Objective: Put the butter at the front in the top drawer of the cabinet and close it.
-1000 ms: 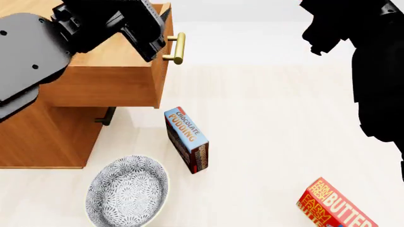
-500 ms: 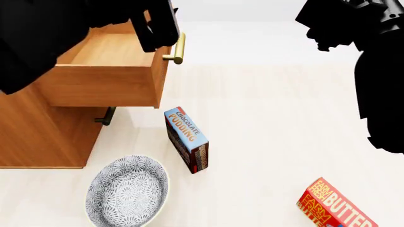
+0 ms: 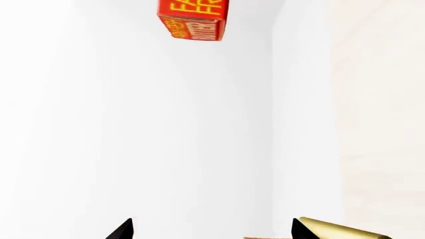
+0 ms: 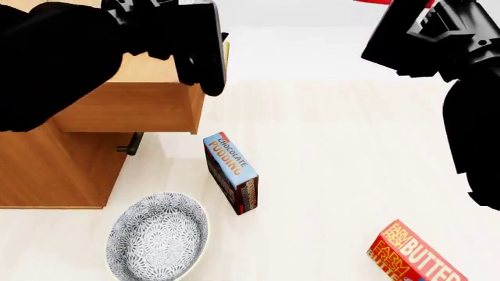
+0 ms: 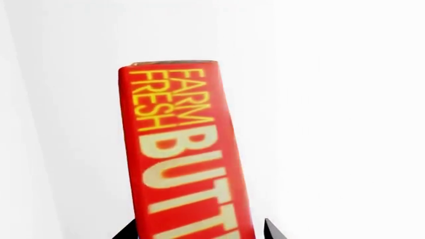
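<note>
Butter (image 5: 182,154) sits lengthways between the right gripper (image 5: 199,231) fingers, which look closed on it, held high at the far right. Only a red sliver shows at the top of the head view; the left wrist view catches its end (image 3: 193,20) hanging in mid-air. Second identical butter box (image 4: 414,257) lies on the pale desk (image 4: 336,152) at the near right edge, untouched.

Top drawer (image 4: 129,105) of the cabinet (image 4: 55,170) stands pulled out, with the left gripper (image 3: 209,231) over its front edge. Its fingers are spread with nothing between them, and the brass handle (image 3: 342,231) is just beside one tip.

Risks, my guess: the left arm covers much of the drawer opening, so bringing the box in could knock arm against arm. The grip seems to catch only the box's lower end, so it could pivot or slip on the swing across. The chocolate pudding box (image 4: 231,172), on edge near the drawer front, could be tipped by a low pass.

Materials: glossy printed cardboard, sharp-cornered boxes; wood-grain cabinet; round brass bar; patterned ceramic-looking bowl (image 4: 158,237), shallow.
</note>
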Controlling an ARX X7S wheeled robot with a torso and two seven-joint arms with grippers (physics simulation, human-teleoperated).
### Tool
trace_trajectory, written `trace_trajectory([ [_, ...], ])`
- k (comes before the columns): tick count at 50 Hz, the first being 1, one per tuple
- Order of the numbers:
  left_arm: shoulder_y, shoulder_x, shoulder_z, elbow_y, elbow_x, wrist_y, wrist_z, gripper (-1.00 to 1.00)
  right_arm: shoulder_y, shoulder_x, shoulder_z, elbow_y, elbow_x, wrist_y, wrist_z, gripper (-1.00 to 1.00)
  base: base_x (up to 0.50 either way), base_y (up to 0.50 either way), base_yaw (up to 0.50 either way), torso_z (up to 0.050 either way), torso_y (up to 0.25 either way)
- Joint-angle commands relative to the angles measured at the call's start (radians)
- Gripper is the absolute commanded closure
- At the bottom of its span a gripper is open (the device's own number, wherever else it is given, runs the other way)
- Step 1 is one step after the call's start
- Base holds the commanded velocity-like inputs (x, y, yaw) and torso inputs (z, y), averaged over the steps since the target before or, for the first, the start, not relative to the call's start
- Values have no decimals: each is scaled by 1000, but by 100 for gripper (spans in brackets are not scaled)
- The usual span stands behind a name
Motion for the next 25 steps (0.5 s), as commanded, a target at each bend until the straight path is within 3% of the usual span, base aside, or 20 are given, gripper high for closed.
trace_trajectory([
  [1, 13, -35, 16, 74, 35, 30, -12, -100, -11, 50, 11, -51, -96, -35, 21, 100, 0, 0, 0, 0, 0],
  [25, 61, -80, 20, 175, 21, 33, -30, -100, -116, 134, 12, -183, -100, -4, 22, 100, 0, 0, 0, 0, 1],
])
